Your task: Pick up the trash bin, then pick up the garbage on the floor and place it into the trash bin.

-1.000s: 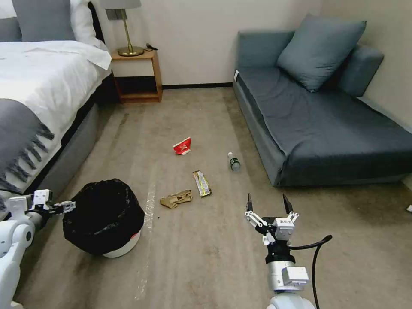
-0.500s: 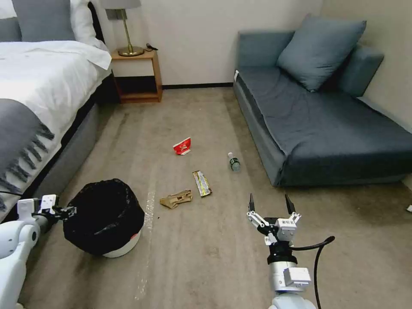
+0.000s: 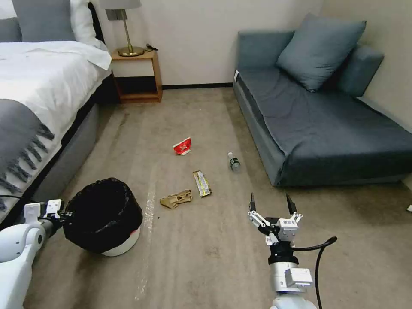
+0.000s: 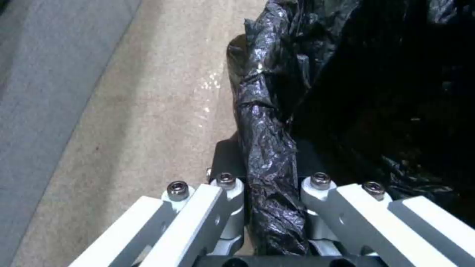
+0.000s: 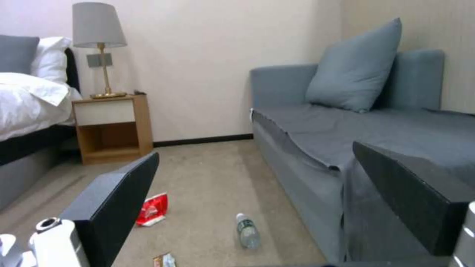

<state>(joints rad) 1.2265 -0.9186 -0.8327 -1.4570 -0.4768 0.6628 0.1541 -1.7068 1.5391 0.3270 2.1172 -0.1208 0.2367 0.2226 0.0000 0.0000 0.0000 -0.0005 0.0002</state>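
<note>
Left gripper (image 3: 62,213), low beside the bed (image 3: 38,81), meets the near-left rim of the trash bin (image 3: 103,214). In the left wrist view its jaws straddle the bag-wrapped rim (image 4: 269,155), one inside and one outside; they sit close on the rolled liner, but whether they are fully clamped cannot be told. The bin stands on the carpet – white body, black liner bunched over the lip. Judged light and rigid-walled; the crinkled plastic looks slick and may slide on the wall beneath, so a hold pinching rim and liner together seems sounder than liner alone. Held at one edge, the bin is likely to tip toward its far side.

Centre floor: tan cardboard piece (image 3: 176,199), thin, creased and limp, best taken at a raised fold; yellow-silver snack wrapper (image 3: 201,183) just beside it, flat and probably slippery; red-and-white carton (image 3: 182,146) farther off, partly crushed, with a standing edge to grip.

Clear bottle with green label (image 3: 234,162), lying near the sofa (image 3: 326,128) – round, light, likely to roll; take it across the body.

Right gripper (image 3: 273,207), raised over bare carpet, jaws spread wide and holding nothing.
</note>
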